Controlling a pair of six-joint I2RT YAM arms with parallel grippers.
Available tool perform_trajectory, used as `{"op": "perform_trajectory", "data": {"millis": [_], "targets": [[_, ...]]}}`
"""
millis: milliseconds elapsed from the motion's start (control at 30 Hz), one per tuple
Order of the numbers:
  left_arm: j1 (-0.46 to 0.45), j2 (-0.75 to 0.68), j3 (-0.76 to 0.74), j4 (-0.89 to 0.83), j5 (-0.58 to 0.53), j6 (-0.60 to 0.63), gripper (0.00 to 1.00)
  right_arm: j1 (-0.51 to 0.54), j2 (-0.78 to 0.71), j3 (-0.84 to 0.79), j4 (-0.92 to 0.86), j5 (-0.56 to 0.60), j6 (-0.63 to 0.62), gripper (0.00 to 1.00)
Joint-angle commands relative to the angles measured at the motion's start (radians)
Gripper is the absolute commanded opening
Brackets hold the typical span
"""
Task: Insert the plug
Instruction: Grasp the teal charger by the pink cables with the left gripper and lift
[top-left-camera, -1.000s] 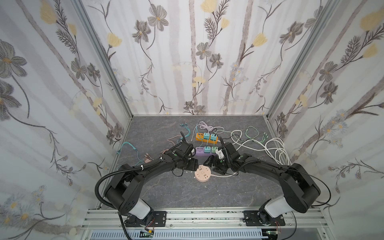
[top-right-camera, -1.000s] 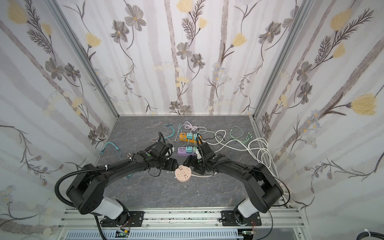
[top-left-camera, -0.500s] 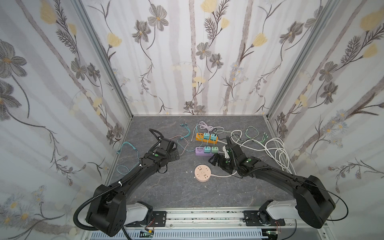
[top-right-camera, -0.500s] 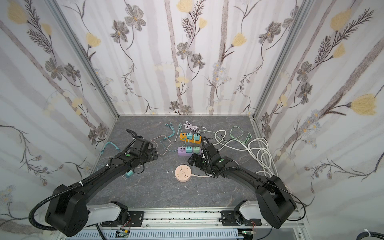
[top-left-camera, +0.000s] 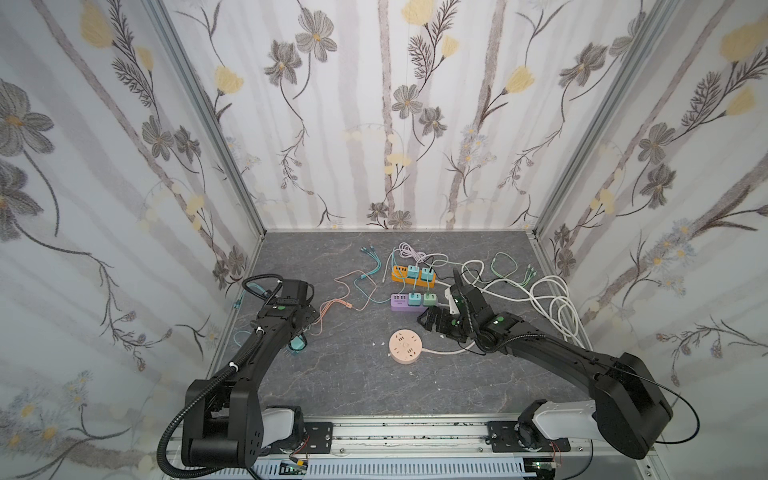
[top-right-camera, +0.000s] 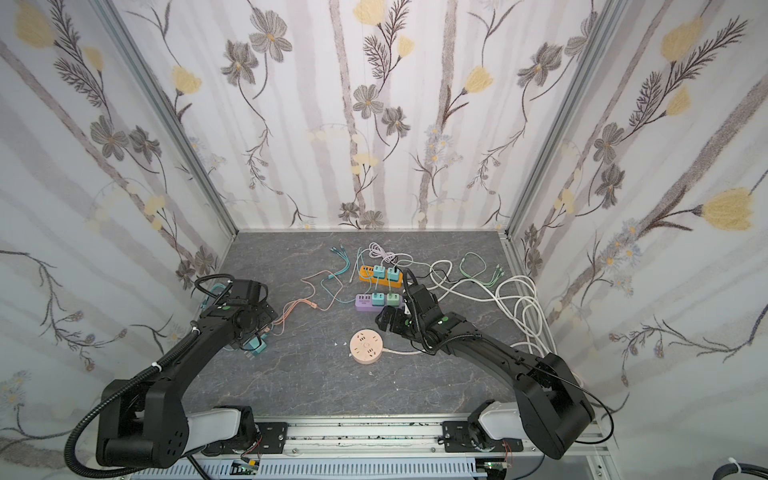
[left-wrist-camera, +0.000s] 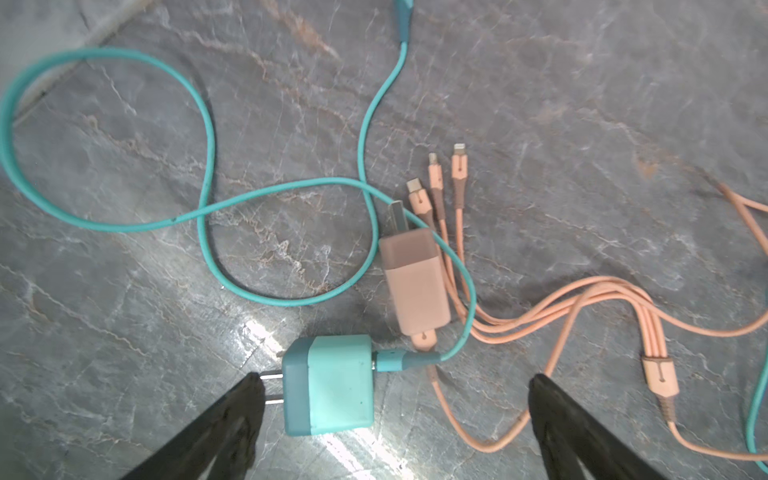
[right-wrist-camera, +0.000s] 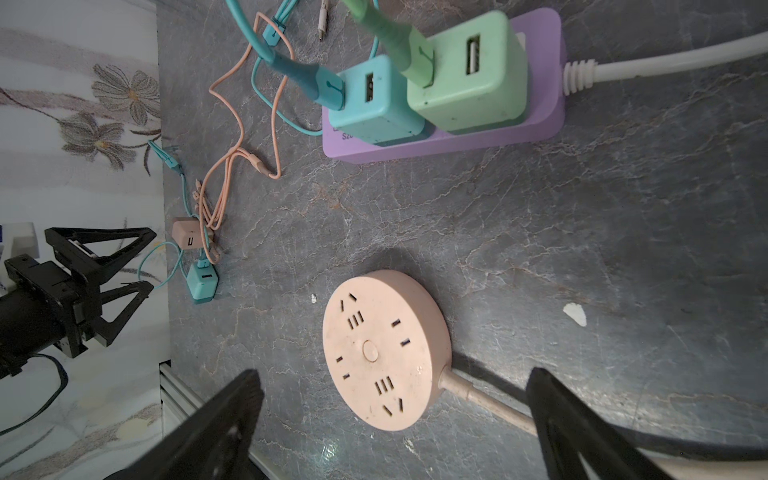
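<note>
A teal plug (left-wrist-camera: 332, 386) with two metal prongs and a teal cable lies flat on the grey table, between the spread fingers of my open left gripper (left-wrist-camera: 395, 390); neither finger touches it. In both top views it sits at the left under that gripper (top-left-camera: 299, 332), teal plug (top-right-camera: 254, 347). A pink plug (left-wrist-camera: 415, 286) lies just beyond it. The round pink socket (top-left-camera: 405, 346) rests mid-table with all its slots bare. My right gripper (right-wrist-camera: 395, 380) hovers open just above and beside the round socket (right-wrist-camera: 386, 349), holding nothing.
A purple power strip (top-left-camera: 401, 302) and an orange strip (top-left-camera: 399, 274) behind the socket carry teal and green chargers. White cables (top-left-camera: 552, 299) coil at the right. Thin pink cables (left-wrist-camera: 582, 307) trail beside the plugs. The left wall is close to the left arm.
Both grippers opened and left the round socket. The left arm swung away to the left over the teal plug; the right arm drew back a little to the right.
</note>
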Motion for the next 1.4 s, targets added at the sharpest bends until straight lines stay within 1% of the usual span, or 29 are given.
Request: {"op": "perform_trajectory", "data": {"millis": [0, 67, 167, 233, 300, 467, 633, 700, 767, 833, 867, 933, 1000, 1133, 1233, 1367], "targets": [[0.057, 0.010, -0.042, 0.127, 0.097, -0.031, 1.00, 0.000, -0.002, 0.009, 0.020, -0.004, -0.035, 0.99], [0.077, 0.034, -0.060, 0.174, 0.122, -0.014, 1.00, 0.000, -0.002, 0.010, 0.028, -0.016, -0.044, 0.99], [0.081, 0.068, -0.059, 0.180, 0.132, 0.019, 1.00, 0.000, -0.002, 0.007, 0.039, -0.023, -0.049, 0.99], [0.078, 0.070, -0.072, 0.205, 0.206, 0.036, 1.00, 0.000, 0.002, 0.007, 0.045, -0.028, -0.048, 0.99], [0.050, 0.062, -0.082, 0.201, 0.261, 0.030, 1.00, 0.000, 0.012, 0.013, 0.050, -0.036, -0.048, 0.99], [-0.086, 0.030, -0.111, 0.115, 0.226, -0.023, 1.00, 0.001, 0.040, 0.035, 0.048, -0.054, -0.053, 0.99], [-0.217, -0.004, -0.151, 0.088, 0.230, -0.118, 1.00, 0.002, 0.051, 0.046, 0.042, -0.060, -0.057, 0.99], [-0.265, -0.030, -0.149, 0.082, 0.228, -0.136, 1.00, 0.002, 0.054, 0.047, 0.041, -0.062, -0.057, 0.99], [-0.301, -0.020, -0.141, 0.071, 0.222, -0.139, 1.00, 0.003, 0.057, 0.049, 0.042, -0.064, -0.057, 0.99], [-0.322, -0.011, -0.117, 0.036, 0.209, -0.128, 1.00, 0.003, 0.060, 0.052, 0.041, -0.065, -0.057, 0.99], [-0.329, 0.015, -0.104, 0.018, 0.198, -0.115, 1.00, 0.003, 0.061, 0.051, 0.040, -0.064, -0.057, 0.99], [-0.346, 0.028, -0.077, -0.032, 0.150, -0.081, 1.00, 0.006, 0.062, 0.056, 0.039, -0.064, -0.057, 0.99], [-0.359, 0.042, -0.065, -0.063, 0.129, -0.041, 1.00, 0.007, 0.064, 0.059, 0.036, -0.060, -0.058, 0.99], [-0.392, 0.098, -0.046, -0.127, 0.146, 0.014, 0.94, 0.008, 0.076, 0.071, 0.030, -0.063, -0.060, 0.99], [-0.419, 0.150, -0.022, -0.191, 0.115, 0.033, 0.90, 0.011, 0.091, 0.086, 0.024, -0.069, -0.066, 0.99], [-0.425, 0.173, -0.018, -0.185, 0.102, 0.046, 0.83, 0.015, 0.109, 0.105, 0.010, -0.073, -0.074, 0.99]]}}
